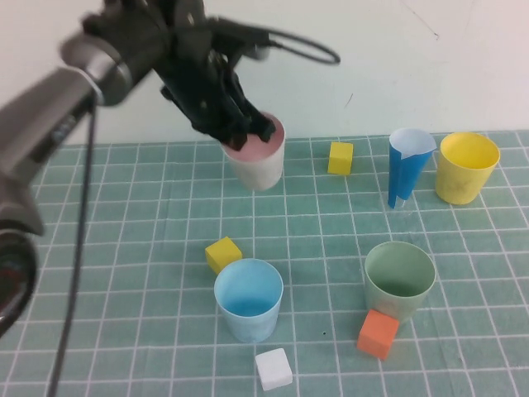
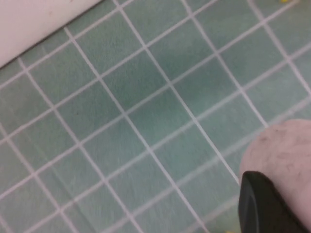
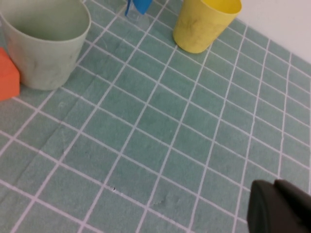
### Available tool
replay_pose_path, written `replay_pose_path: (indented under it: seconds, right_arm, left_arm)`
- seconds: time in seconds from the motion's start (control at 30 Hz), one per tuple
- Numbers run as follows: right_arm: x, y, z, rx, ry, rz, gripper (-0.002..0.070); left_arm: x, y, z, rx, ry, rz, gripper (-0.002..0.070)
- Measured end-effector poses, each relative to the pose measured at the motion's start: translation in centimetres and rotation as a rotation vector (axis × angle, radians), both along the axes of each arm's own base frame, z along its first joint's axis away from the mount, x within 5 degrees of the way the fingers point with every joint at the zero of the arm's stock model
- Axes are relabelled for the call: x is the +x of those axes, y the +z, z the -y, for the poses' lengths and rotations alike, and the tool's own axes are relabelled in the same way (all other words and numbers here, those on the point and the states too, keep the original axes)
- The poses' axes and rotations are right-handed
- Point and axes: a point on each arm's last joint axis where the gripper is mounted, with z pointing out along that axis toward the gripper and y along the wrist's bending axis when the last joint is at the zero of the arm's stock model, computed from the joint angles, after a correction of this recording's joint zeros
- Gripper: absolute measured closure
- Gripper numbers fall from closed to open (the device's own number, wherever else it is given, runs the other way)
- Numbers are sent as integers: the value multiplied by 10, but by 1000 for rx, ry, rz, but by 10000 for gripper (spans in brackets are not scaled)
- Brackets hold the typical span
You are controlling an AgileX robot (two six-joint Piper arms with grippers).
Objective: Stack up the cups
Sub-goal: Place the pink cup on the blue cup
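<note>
Above the back of the mat hangs the pink cup [image 1: 258, 161], and my left gripper [image 1: 248, 128] is shut on its rim, one finger inside and one outside. The left wrist view shows a black finger [image 2: 260, 204] pressed against the pink cup's [image 2: 286, 150] pale outer wall. The light blue cup [image 1: 248, 299] sits upright near the front. To its right is the green cup [image 1: 399, 277], and the yellow cup [image 1: 467, 167] stands at the back right. My right gripper [image 3: 279, 208] is out of the high view. It hovers shut and empty over bare mat, apart from the green cup [image 3: 46, 43] and the yellow cup [image 3: 204, 24].
A tall dark-blue cone cup [image 1: 407, 165] stands beside the yellow cup. Small cubes lie about: yellow [image 1: 340, 157] at the back, yellow [image 1: 223, 253] by the blue cup, orange [image 1: 378, 333] against the green cup, and white [image 1: 273, 368] at the front. A white wall borders the mat's far edge.
</note>
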Motion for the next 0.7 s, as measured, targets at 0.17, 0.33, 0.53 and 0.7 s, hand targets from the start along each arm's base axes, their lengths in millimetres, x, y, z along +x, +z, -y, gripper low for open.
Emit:
replay_pose_path:
  seconds: [0.17,0.33,0.53,0.7]
  right_arm:
    - [0,0,-1,10,0,0,679]
    - [0,0,-1,21,1,1,679]
    - [0,0,-1,27,1,1,679]
    - [0,0,-1,30,1,1,679]
  left_arm:
    - [-43,58,-12,-31,-57,-14,657]
    - [-89,73,-22,-52,-89,-31,657]
    - [-128,41,-26,-57,-98,-13,657]
    - [-137,-12,-29,-32,-74,-76,657]
